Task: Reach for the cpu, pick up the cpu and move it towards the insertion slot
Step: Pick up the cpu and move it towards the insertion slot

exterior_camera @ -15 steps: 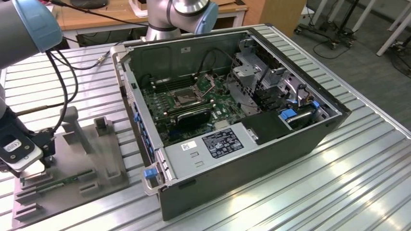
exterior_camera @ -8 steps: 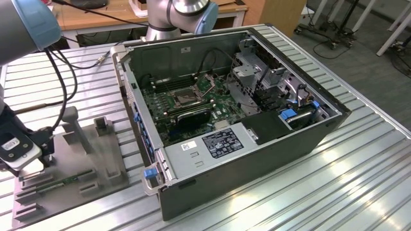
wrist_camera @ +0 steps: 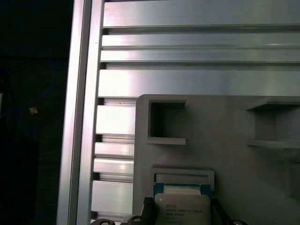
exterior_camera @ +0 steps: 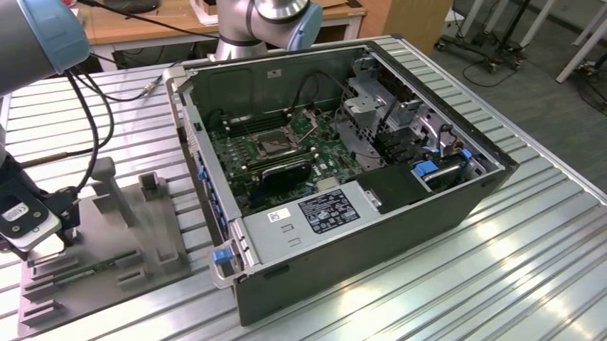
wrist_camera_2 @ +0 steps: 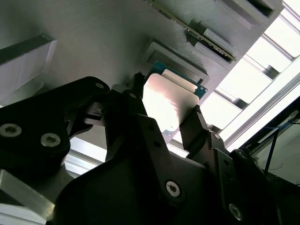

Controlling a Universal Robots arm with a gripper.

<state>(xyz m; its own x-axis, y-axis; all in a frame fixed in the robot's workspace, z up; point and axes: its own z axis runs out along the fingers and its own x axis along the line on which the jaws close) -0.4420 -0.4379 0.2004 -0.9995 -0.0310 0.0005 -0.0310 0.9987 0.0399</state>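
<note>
so far the reach looks done: the gripper (wrist_camera_2: 167,98) is narrow, its fingers (wrist_camera_2: 197,124) against opposite edges of the cpu (wrist_camera_2: 171,105), which is at its recess by the tray (wrist_camera: 225,122) edge; i cannot tell whether it is lifted. the carry to the slot (exterior_camera: 269,147), well apart inside the case (exterior_camera: 379,234), seems undone. the cpu lid bears lines of small print.

Cpu (wrist_camera: 182,210) lies flat in a framed square seat (wrist_camera: 183,175) on the grey tray (wrist_camera: 225,117), silvery top up, green edge showing. Gripper (wrist_camera: 182,219) is right at the cpu, with black parts on two opposite sides. Rectangular recess (wrist_camera: 161,123) is nearby. Tray sits on the ribbed aluminium table (wrist_camera: 187,56).
</note>
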